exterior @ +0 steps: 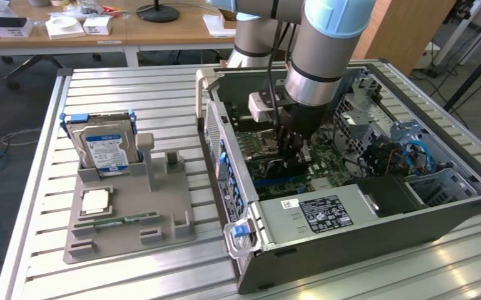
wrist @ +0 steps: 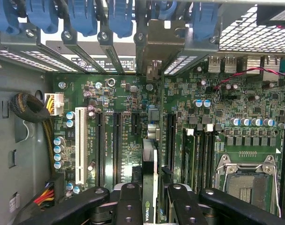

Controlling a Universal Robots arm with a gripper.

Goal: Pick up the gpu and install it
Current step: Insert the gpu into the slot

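One gripper (wrist: pixel 149 197) reaches inside the open case (exterior: pixel 374 240), jaws clamped on one gpu (wrist: pixel 149 187) held edge-on above the motherboard (wrist: pixel 212 117) slots. On the exterior view's left, one tray (exterior: pixel 165 219) carries one hard drive (exterior: pixel 102 147).

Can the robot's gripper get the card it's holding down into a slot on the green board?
Probably yes. The gripper holds the gpu edge-on just above the motherboard inside the open computer case, and nothing lies between the card and the long black slots below it.
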